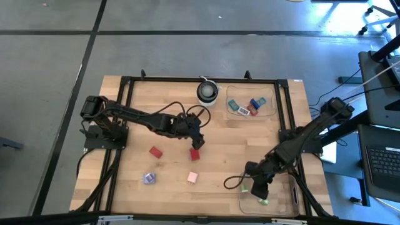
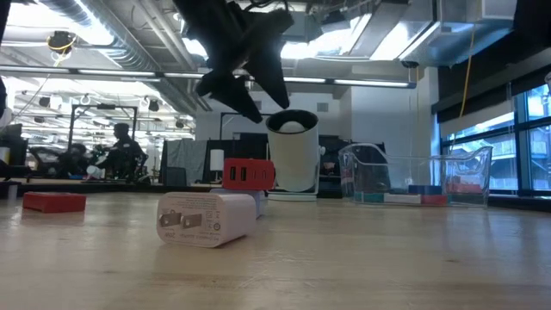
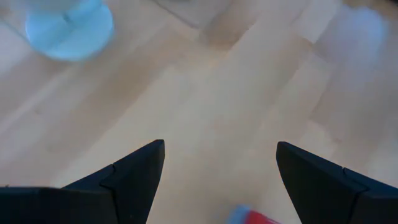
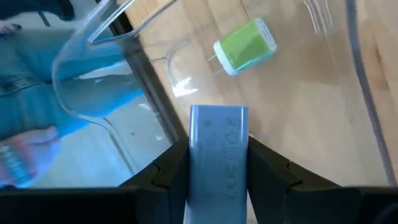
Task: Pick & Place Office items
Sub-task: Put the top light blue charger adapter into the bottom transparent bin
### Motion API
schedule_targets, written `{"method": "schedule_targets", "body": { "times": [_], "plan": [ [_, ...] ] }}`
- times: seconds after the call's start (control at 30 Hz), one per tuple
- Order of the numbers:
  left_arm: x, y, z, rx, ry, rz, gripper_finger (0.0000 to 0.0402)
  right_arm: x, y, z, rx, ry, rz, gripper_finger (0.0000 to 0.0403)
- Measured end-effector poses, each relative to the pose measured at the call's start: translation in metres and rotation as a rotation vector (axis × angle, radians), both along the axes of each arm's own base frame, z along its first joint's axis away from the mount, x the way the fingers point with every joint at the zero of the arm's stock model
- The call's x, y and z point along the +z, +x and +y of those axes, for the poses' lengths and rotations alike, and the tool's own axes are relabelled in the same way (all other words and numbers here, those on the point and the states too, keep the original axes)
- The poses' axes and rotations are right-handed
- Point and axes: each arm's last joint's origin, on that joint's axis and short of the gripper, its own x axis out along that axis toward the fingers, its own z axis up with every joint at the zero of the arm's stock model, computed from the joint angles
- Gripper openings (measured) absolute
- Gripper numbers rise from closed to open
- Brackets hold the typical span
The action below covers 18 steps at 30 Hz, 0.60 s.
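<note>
The office items are small blocky pieces. A red piece point(image 1: 195, 153) rests on a pale bluish piece, and my left gripper point(image 1: 197, 141) hangs open just above it; that piece's edge point(image 3: 255, 216) shows below the fingers. A second red piece point(image 1: 155, 151), a lilac one point(image 1: 149, 179) and a pink one point(image 1: 192, 177) lie on the table. My right gripper point(image 1: 257, 189) is shut on a pale blue piece point(image 4: 217, 134) over the near right clear tray point(image 1: 294, 201). A green piece point(image 4: 244, 46) lies on that tray's floor. My right gripper pinches the pale blue piece by its two long sides point(image 4: 200, 158) between its two fingers. The fingers slant down toward the table's near left, along the piece. The piece's free end point(image 4: 217, 115) sticks out past the fingertips, clear of the tray floor.
A round white-and-black object point(image 1: 207, 92) stands at the far middle. Beside it, a second clear tray point(image 1: 273, 100) holds several pieces. A dark frame point(image 1: 284, 134) runs along the table's edges. A person's hand point(image 4: 25, 152) shows beyond the near right tray.
</note>
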Motion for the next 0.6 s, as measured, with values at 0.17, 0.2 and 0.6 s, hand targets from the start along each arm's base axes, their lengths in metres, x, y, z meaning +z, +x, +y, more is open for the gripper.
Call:
{"method": "schedule_targets", "body": {
  "times": [0.17, 0.2, 0.6],
  "plan": [
    [-0.001, -0.001, -0.014, -0.006, -0.178, -0.019, 0.0306, -0.01, 0.004, 0.001, 0.072, -0.084, -0.063, 0.0129],
    [-0.001, -0.001, -0.017, -0.009, -0.21, -0.019, 0.0306, -0.012, 0.005, 0.002, 0.089, -0.094, -0.068, 0.0131],
    [-0.009, -0.022, -0.059, 0.062, -0.381, 0.116, 0.0306, -0.034, 0.011, 0.007, 0.274, -0.168, -0.103, 0.0146]
  ]
}}
